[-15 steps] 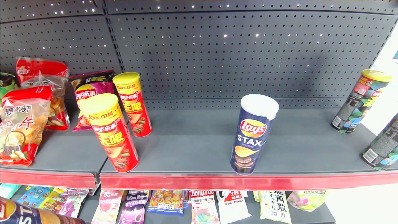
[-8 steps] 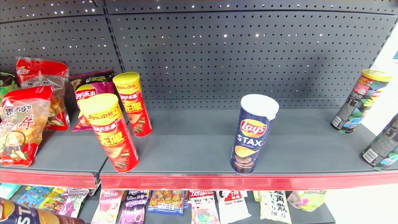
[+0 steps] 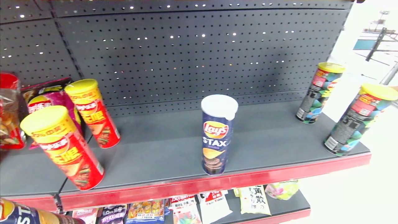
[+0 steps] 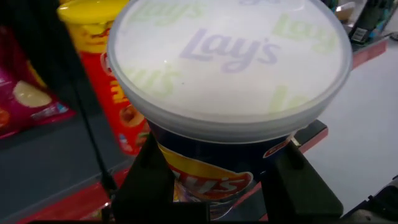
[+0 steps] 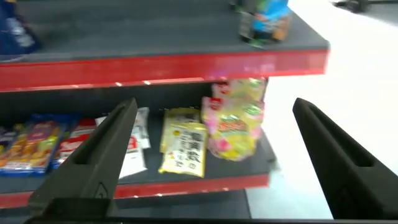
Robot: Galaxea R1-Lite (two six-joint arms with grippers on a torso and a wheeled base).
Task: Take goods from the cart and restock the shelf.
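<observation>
While the head view catches the held can [image 3: 18,214] at its near-left corner, the left wrist view shows the left claw [image 4: 221,186] clamped on its sides below the white lid [image 4: 230,56]. A twin can [image 3: 216,137] stands upright on the shelf [image 3: 155,155] — near its front edge. The right claw [image 5: 214,106] gapes wide — facing packets [image 5: 180,140] on the lower shelf [image 5: 205,185].

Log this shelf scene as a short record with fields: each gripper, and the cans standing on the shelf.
Left gripper: shut on held blue can, white lid
Right gripper: open, empty
Shelf left: front red can, rear red can, standing
Shelf middle: shelved blue can, near front edge
Shelf right: rear patterned can, front patterned can, yellow lids
</observation>
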